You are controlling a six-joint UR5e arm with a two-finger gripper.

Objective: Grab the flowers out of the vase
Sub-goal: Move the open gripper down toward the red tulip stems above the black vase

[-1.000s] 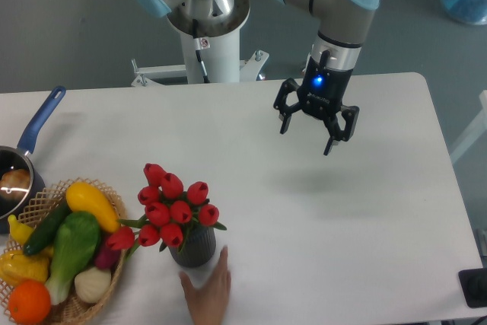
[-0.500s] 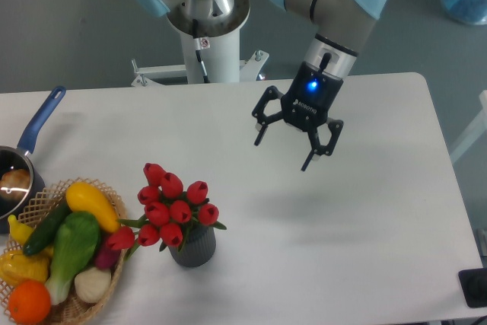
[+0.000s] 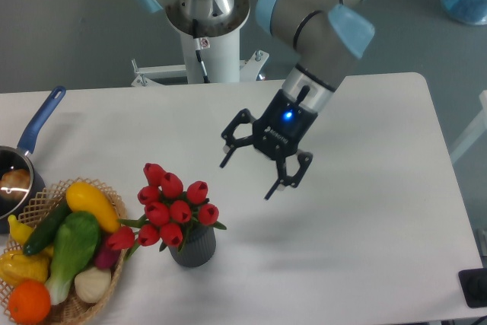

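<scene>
No text, number or brand can be read anywhere. A short line of white lettering is printed on the black body of the two-finger end effector (image 3: 246, 169), just beside its glowing blue light, but it is too small and blurred to be made out. A small white sticker with a red mark (image 3: 202, 43) is seen on the white robot pedestal; it cannot be read either.
</scene>
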